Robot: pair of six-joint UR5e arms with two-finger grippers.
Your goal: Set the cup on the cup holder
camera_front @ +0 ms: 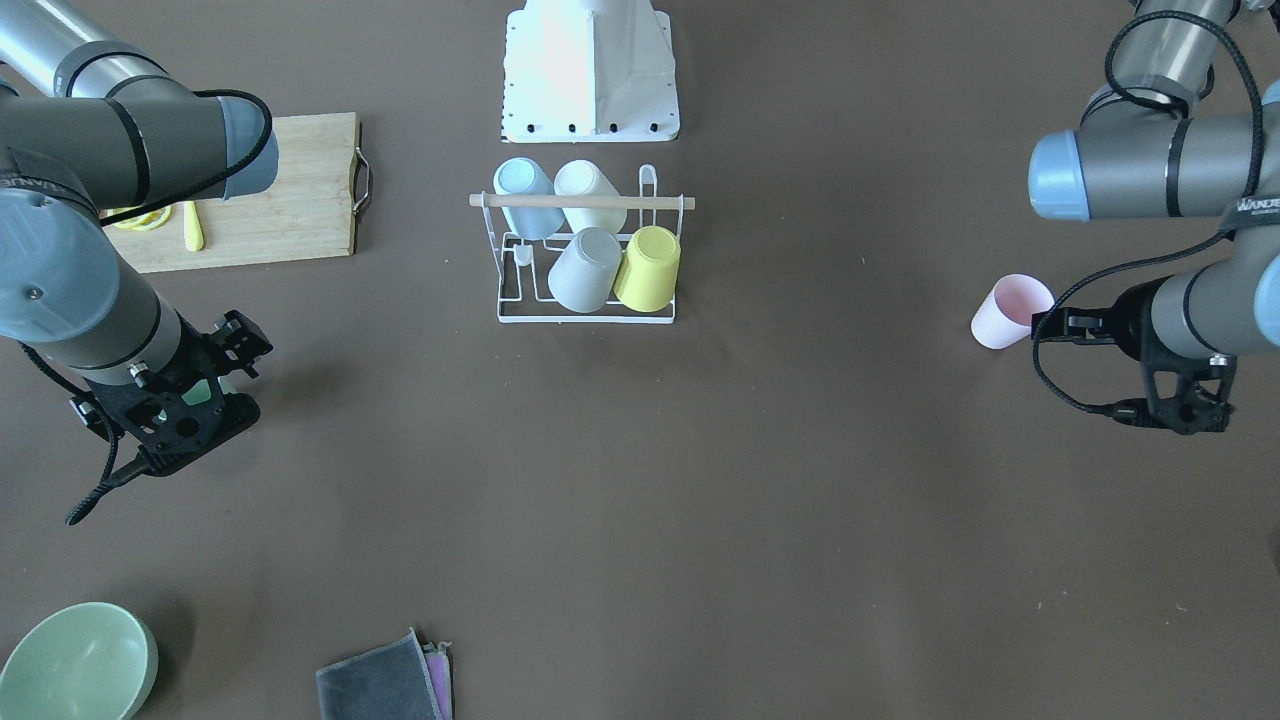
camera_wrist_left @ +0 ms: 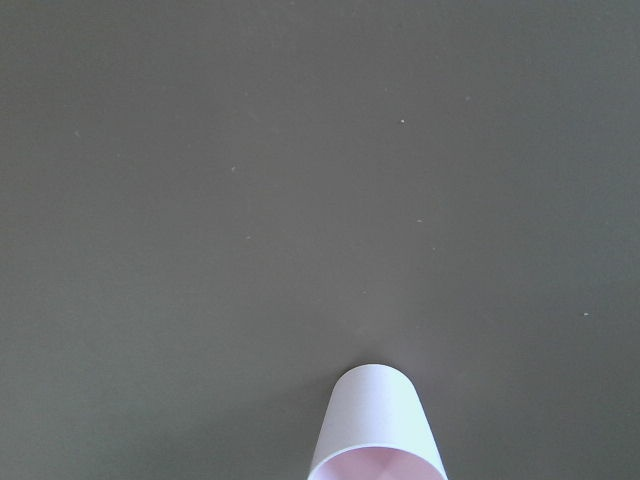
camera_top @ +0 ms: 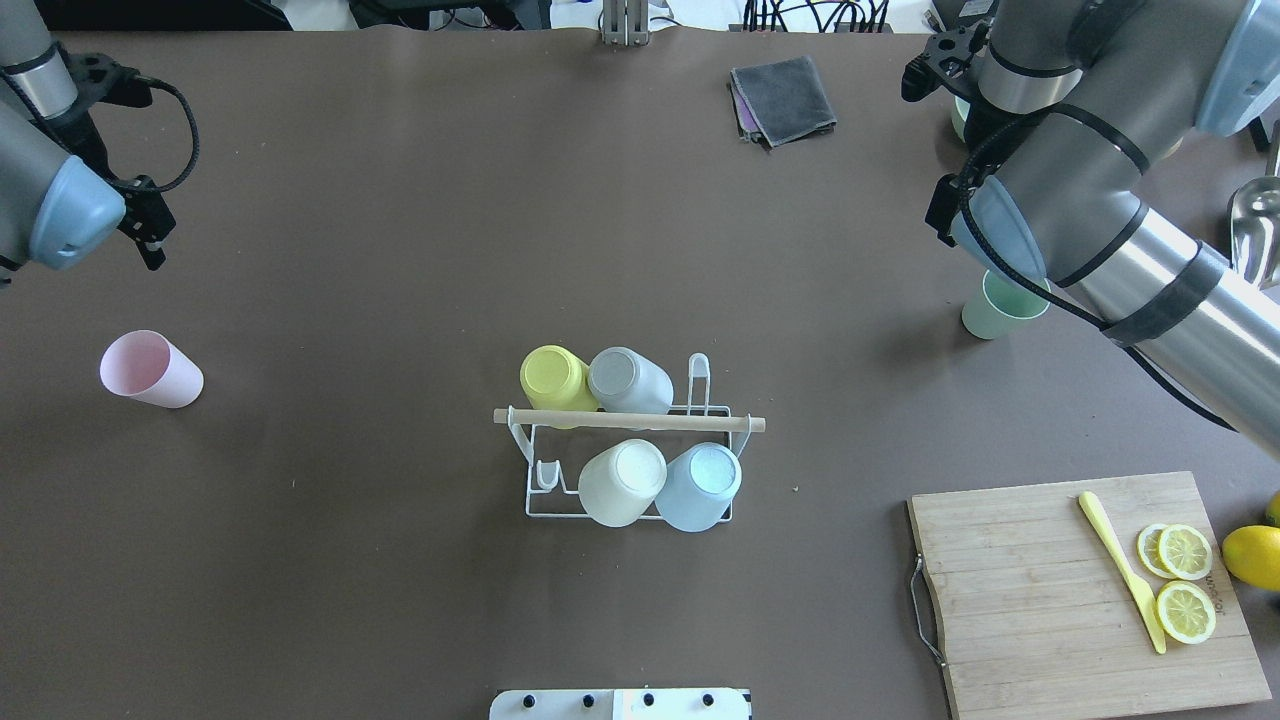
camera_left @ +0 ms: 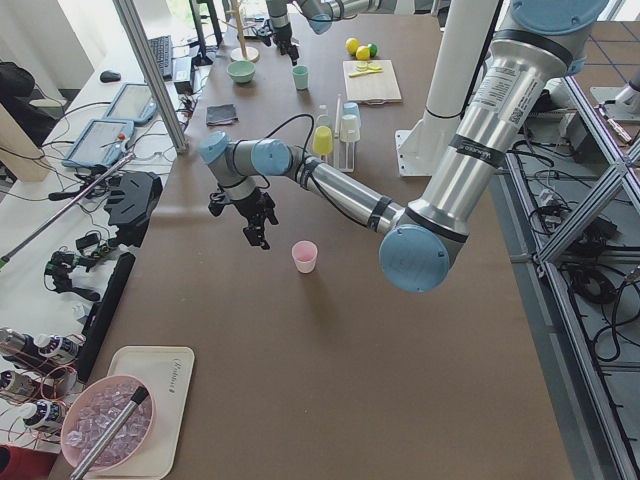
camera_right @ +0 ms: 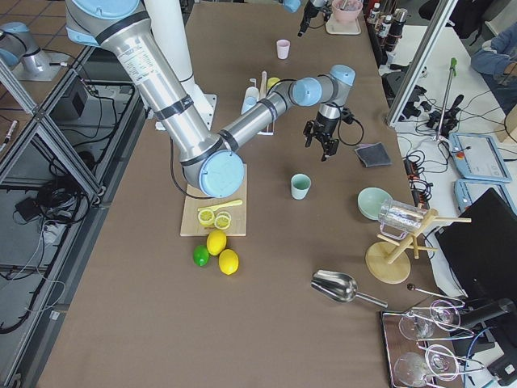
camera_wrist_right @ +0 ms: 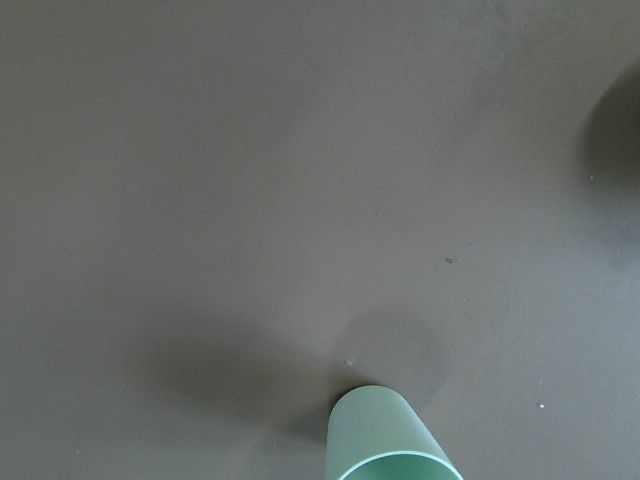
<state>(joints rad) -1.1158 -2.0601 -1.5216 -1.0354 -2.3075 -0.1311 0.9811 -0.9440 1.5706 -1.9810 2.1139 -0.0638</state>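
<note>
The cup holder is a white wire rack with a wooden rod, mid-table, also in the front view. It carries yellow, grey, cream and blue cups upside down. A pink cup stands upright on the table at my left, also seen in the left wrist view. My left gripper hovers above and just beyond it, open and empty. A green cup stands at my right, also in the right wrist view. My right gripper hovers over it, open and empty.
A wooden cutting board with lemon slices and a yellow knife lies near right. A grey cloth and a green bowl lie at the far side. The white robot base stands behind the rack.
</note>
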